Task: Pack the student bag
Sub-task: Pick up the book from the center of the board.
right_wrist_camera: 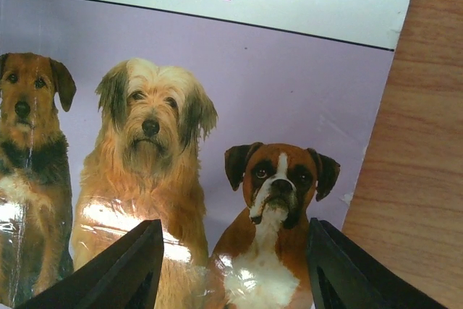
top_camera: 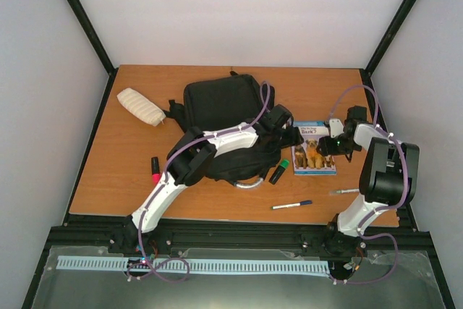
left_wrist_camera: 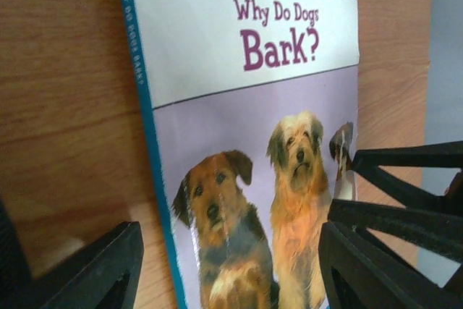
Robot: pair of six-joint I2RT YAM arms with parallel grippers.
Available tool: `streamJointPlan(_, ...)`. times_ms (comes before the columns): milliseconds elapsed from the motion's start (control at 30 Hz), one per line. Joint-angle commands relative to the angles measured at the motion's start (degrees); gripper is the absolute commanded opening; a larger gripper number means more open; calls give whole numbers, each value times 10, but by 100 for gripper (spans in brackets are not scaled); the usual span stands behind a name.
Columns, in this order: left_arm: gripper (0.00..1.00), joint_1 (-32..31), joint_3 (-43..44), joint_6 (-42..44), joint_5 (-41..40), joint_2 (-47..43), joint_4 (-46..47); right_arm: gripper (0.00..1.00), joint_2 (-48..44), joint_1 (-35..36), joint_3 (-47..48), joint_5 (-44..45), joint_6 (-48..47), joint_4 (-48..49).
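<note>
The student bag (top_camera: 217, 103), a large black backpack, lies mid-table under my left arm, its silvery handle (top_camera: 249, 183) toward the front. To its right a book (top_camera: 315, 155), "Why Do Dogs Bark?", lies flat. My left gripper (top_camera: 292, 136) hovers at the book's left edge. In the left wrist view the gripper (left_wrist_camera: 231, 269) is open, with the book (left_wrist_camera: 246, 142) and its teal spine between the fingers. My right gripper (top_camera: 338, 143) is at the book's right side. In the right wrist view it (right_wrist_camera: 235, 269) is open over the cover (right_wrist_camera: 217, 106), holding nothing.
A cream pouch (top_camera: 141, 106) lies left of the bag. A pink marker (top_camera: 155, 169) sits front left and a green highlighter (top_camera: 279, 172) by the book's near corner. A blue pen (top_camera: 291, 205) and a thin silver pen (top_camera: 345, 191) lie near the front edge.
</note>
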Motion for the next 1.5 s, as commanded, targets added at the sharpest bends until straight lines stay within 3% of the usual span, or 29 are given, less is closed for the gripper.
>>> streamJointPlan(0,68,5,28,-27,20,60,-27,55,32,1,-7,15,5,-8)
streamJointPlan(267,68,0,62,-31,134,100,51,54,63,1,-6,-6,-4,-19)
streamJointPlan(500,53,-21,63,5,127,65,80,54,60,1,-7,-7,-5,-19)
streamJointPlan(667,39,-23,61,5,119,58,82,55,56,1,-11,-3,-4,-17)
streamJointPlan(933,4,-23,31,14,116,30,94,56,29,-5,-14,-12,-5,-17)
streamJointPlan(1100,1,-22,-16,80,99,-54,63,63,-76,-52,-11,-57,10,-30)
streamJointPlan(1300,1,-18,-74,180,92,-192,-24,85,-268,-78,-17,-121,-33,-82)
streamJointPlan(1467,1,-6,-141,243,142,-281,-57,99,-451,-78,-41,-209,-57,-93)
